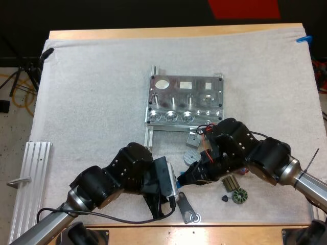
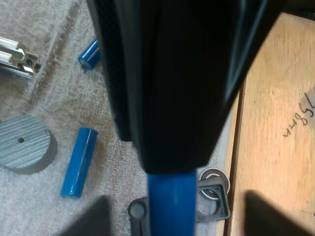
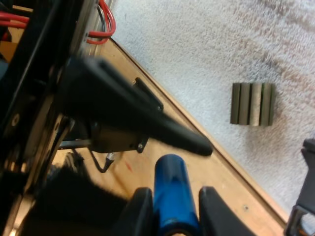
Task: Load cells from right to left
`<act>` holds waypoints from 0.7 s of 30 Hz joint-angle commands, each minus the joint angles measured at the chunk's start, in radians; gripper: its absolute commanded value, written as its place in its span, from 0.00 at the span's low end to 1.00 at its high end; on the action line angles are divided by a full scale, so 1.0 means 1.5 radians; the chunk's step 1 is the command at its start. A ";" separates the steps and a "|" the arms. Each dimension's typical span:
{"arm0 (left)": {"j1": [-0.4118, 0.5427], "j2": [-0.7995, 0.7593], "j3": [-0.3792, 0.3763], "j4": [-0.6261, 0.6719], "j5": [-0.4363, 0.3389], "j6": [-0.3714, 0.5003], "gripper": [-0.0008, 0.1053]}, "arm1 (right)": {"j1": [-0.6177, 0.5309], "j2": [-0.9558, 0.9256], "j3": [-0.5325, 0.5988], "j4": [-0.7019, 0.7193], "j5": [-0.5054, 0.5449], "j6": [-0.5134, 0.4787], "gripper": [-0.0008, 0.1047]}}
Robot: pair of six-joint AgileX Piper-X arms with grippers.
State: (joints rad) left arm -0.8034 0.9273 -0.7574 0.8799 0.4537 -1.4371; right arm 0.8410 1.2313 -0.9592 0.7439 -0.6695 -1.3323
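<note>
table edge: the bare wood of the table [image 2: 275,123] is seen at the near side, past the edge of the white mat [image 1: 92,92].
bracket: a grey metal bracket [image 1: 186,208] with a ring at its near end is laid at the mat's near edge, just beside the left gripper.
left gripper: the left gripper [image 1: 172,190] is held well above the near middle of the mat. its fingers [image 2: 93,219] are spread wide, one on either side of the held blue cylinder and clear of it.
held blue cylinder: the held blue cylinder [image 3: 171,191] is clamped from both sides by the right arm's fingers [image 3: 140,211] and is carried above the mat's near edge, between the two grippers.
right gripper: the right gripper [image 1: 191,174] is closed on that cylinder and is met tip to tip by the left gripper.
small parts: a ribbed dark block [image 1: 231,182], a toothed round part [image 1: 239,195] and a small black cone [image 1: 225,198] are laid near one another beside the right arm.
loose blue cylinders: one loose blue cylinder [image 2: 79,162] is laid flat on the mat just beside a grey disc [image 1: 191,156]. a second blue cylinder [image 2: 90,53] is laid farther on.
grey block: a small grey block [image 1: 194,139] is set between the disc and the fixture.
fixture: the metal fixture [image 1: 185,101] is placed at mid-mat, with round sockets along its near edge.
rail: an aluminium rail [image 1: 31,171] is laid on the mat's left edge.
</note>
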 commanded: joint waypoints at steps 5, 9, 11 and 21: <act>-0.003 -0.007 -0.028 0.041 0.009 0.006 0.66 | 0.000 -0.003 -0.005 -0.004 0.003 -0.030 0.06; -0.003 -0.007 -0.066 0.087 -0.003 0.006 0.66 | 0.000 -0.003 -0.005 -0.001 0.032 -0.051 0.06; -0.003 -0.007 -0.083 0.113 -0.028 0.006 0.66 | 0.000 -0.003 -0.005 0.007 0.045 -0.069 0.06; -0.003 -0.007 -0.134 0.191 -0.164 -0.011 0.66 | 0.000 -0.010 -0.005 0.149 0.150 -0.174 0.06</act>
State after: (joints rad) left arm -0.8034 0.9261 -0.9478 1.1454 0.2562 -1.4382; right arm 0.8410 1.2313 -0.9592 0.9360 -0.4613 -1.5646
